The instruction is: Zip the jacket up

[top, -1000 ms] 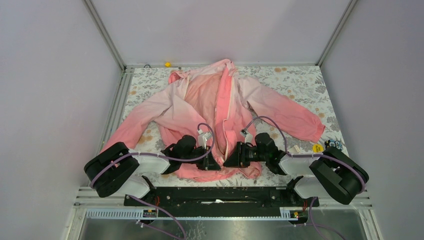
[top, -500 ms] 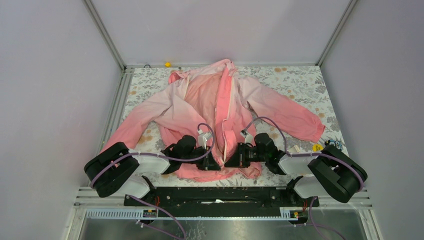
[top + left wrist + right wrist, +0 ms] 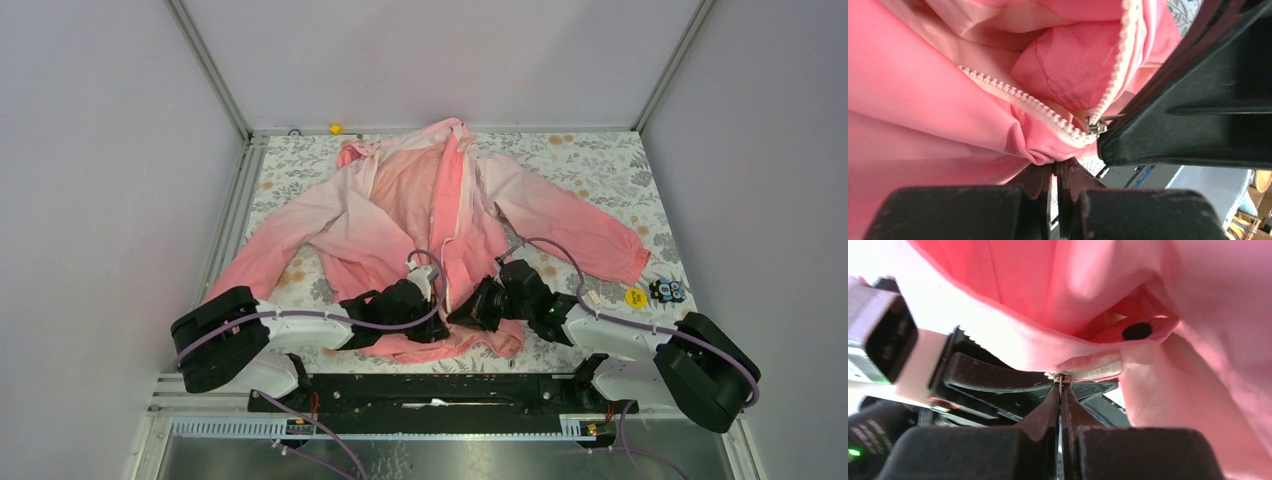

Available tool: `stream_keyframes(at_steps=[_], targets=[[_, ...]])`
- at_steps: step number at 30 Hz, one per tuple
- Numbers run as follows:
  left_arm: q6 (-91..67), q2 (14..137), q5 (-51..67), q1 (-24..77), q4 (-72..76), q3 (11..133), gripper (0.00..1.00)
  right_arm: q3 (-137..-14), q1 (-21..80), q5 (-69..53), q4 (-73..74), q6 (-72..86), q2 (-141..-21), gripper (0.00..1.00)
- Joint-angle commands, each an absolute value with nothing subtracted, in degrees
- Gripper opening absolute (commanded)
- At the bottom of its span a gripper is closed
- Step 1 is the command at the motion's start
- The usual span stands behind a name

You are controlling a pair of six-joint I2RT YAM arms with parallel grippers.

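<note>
The pink jacket (image 3: 400, 205) lies spread front-up on the floral table, its front open above the hem. Both grippers meet at the bottom of its white zipper (image 3: 1013, 95). In the left wrist view my left gripper (image 3: 1057, 163) is shut on a fold of the coral hem just below the zipper's foot, and the metal slider (image 3: 1096, 128) sits a little to the right. In the right wrist view my right gripper (image 3: 1060, 389) is shut on the slider's thin pull tab, right under the slider (image 3: 1062, 376). From above, the left gripper (image 3: 432, 322) and right gripper (image 3: 466, 312) nearly touch.
A yellow disc (image 3: 635, 296) and a small black object (image 3: 667, 290) lie at the table's right edge, past the right sleeve. A small yellow piece (image 3: 335, 128) sits by the back wall. Walls close in on three sides. The black base rail (image 3: 430, 392) runs along the near edge.
The right gripper has closed onto the zipper pull. The left wrist has edged toward the right one at the hem, and the right elbow has swung further out to the right.
</note>
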State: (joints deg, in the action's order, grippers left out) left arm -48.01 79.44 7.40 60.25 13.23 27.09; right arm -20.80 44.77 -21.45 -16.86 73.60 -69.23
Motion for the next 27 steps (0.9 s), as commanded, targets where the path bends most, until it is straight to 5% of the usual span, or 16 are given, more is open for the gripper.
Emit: stream_keyframes(at_steps=[1,20,22,27], targets=[[-51.31,81.11,0.18,62.79,11.83,27.01,0.00,-28.44,45.53,-11.31,-15.10,84.32,-65.09,0.00],[-53.88,66.16,-0.64,68.14,12.71,18.91,0.00,-39.48,45.23,-3.84,-7.83,87.59,-62.79,0.00],[-54.13,61.95,-3.59,68.12,10.29,18.52,0.06,-38.77,45.18,-2.81,-6.52,93.67,-62.61,0.00],[-54.13,53.24,-11.15,68.16,5.79,19.93,0.48,-43.47,46.75,-1.69,2.85,97.82,-63.77,0.00]])
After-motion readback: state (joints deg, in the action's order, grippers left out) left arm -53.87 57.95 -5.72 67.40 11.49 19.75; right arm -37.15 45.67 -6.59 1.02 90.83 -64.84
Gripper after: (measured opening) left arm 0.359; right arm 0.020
